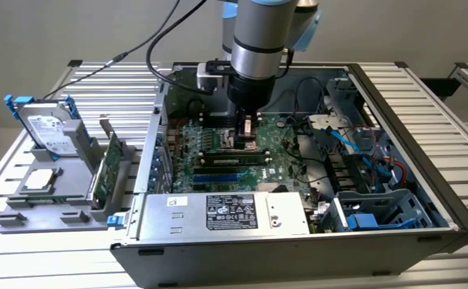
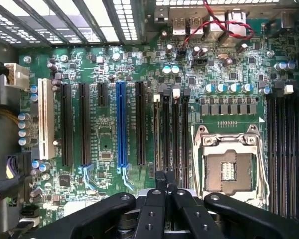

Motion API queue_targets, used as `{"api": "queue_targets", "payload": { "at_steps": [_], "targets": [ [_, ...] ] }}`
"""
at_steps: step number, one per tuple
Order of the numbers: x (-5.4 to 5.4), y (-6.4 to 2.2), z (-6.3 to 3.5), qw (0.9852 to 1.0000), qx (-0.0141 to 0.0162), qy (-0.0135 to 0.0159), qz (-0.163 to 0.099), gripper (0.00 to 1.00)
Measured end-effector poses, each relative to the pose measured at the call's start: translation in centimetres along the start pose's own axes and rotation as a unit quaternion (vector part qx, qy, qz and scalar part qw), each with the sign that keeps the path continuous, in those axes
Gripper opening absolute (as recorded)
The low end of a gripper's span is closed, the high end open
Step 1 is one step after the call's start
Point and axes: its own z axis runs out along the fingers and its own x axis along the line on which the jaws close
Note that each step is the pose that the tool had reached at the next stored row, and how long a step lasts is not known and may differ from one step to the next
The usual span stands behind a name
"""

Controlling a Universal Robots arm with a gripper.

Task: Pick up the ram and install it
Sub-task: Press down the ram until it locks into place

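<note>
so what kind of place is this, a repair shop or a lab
Most likely a robotics lab bench set up for PC assembly: an open computer case lies on a slatted aluminium table, a robot arm works over its motherboard, and spare parts sit in a grey fixture.

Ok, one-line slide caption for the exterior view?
Shut gripper low inside the open PC case, over the motherboard's memory slots.

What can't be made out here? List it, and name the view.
- Exterior view: the pincer tips, hidden low among the motherboard parts.
- Exterior view: whether the memory stick is fully seated; too small.
- Wrist view: the board under the pincer, hidden by its black fingers.
</note>
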Motion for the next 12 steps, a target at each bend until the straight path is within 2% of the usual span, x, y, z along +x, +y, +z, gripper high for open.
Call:
{"api": "queue_targets", "payload": {
  "at_steps": [7, 12],
  "targets": [
    [0.0, 0.0, 0.0, 0.9992, 0.0034, -0.0046, 0.039, 0.11],
    [0.0, 0.0, 0.0, 0.9974, 0.0042, -0.0073, 0.071, 0.11]
  ]
}}
